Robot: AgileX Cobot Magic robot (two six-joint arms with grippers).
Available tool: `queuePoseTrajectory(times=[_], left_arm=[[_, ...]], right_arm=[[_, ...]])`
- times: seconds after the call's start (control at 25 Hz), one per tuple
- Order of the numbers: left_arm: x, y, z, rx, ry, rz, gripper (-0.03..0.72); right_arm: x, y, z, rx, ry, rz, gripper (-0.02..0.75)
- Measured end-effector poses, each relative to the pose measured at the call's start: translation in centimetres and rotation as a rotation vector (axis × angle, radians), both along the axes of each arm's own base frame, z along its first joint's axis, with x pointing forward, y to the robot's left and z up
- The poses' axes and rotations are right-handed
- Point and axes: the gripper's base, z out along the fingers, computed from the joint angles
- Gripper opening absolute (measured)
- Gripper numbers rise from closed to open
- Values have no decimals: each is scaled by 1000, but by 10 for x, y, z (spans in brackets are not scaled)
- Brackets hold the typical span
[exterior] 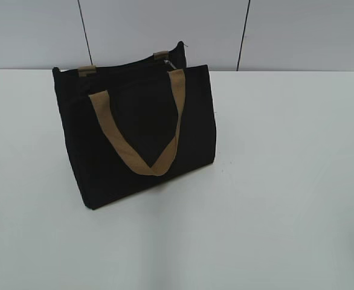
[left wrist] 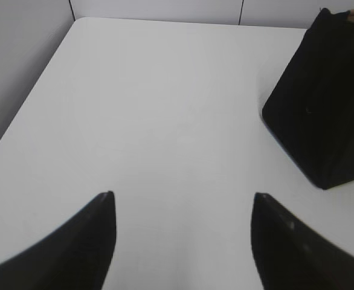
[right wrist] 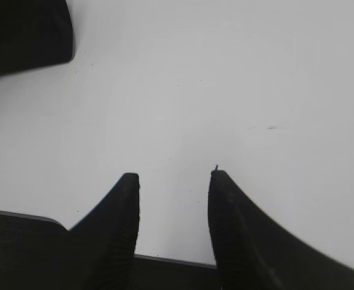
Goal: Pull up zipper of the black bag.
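Observation:
The black bag [exterior: 138, 139] stands upright on the white table, left of centre, with a tan loop handle [exterior: 147, 136] hanging down its front. A small silver pull tab of the zipper [exterior: 170, 64] shows at the top rim near the far right end. The bag's end shows in the left wrist view [left wrist: 322, 109] and a corner in the right wrist view [right wrist: 26, 33]. My left gripper [left wrist: 183, 196] is open and empty over bare table, left of the bag. My right gripper [right wrist: 174, 176] is open and empty near the table's front edge. Neither arm appears in the exterior view.
The white table [exterior: 286, 181] runs to a grey panelled wall [exterior: 165, 30] behind the bag. The table's left edge [left wrist: 26, 109] shows in the left wrist view, its front edge [right wrist: 171, 260] in the right wrist view.

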Motion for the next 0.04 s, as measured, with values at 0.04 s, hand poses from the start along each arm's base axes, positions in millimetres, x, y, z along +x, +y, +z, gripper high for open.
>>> queuePoseTrajectory(times=[0.04], left_arm=[[0,0,0,0,0,0,519]], right_arm=[[0,0,0,0,0,0,294]])
